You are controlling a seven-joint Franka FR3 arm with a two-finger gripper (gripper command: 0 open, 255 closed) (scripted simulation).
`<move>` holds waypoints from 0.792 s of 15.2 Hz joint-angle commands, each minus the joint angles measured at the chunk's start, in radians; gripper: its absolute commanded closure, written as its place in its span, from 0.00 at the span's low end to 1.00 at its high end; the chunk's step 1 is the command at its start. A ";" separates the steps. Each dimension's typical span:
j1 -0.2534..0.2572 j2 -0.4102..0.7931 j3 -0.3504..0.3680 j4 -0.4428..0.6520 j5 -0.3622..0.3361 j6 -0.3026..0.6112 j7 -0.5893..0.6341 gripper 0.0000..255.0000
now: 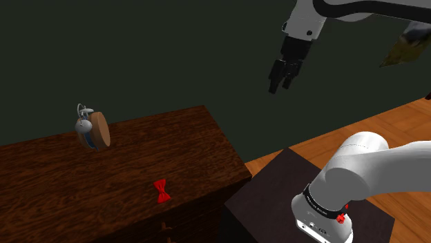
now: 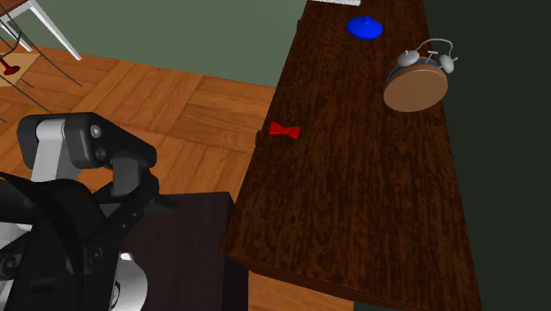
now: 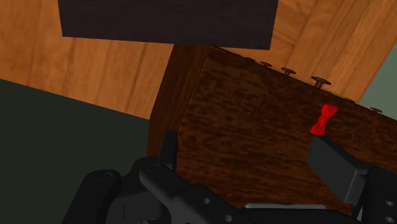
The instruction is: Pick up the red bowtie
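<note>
The red bowtie [image 1: 161, 191] lies flat on the dark wooden dresser top [image 1: 83, 179], close to its front edge. In the second exterior view the bowtie [image 2: 284, 131] sits near the edge facing the arm. My gripper [image 1: 280, 77] hangs high in the air, beyond the dresser's end and well away from the bowtie. Seen from the wrist, the gripper [image 3: 249, 159] is open with nothing between its fingers. There the bowtie [image 3: 324, 119] shows far below, just past the right finger [image 3: 332, 164].
An alarm clock [image 1: 93, 129] stands toward the back of the dresser; a blue object [image 2: 364, 27] lies further along the top. Knobs [image 3: 321, 81] line the dresser front. My dark stand [image 1: 276, 200] sits beside the dresser on wood flooring [image 2: 177, 97].
</note>
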 commanded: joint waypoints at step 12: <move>0.059 0.066 0.258 -0.170 0.152 0.283 0.260 0.00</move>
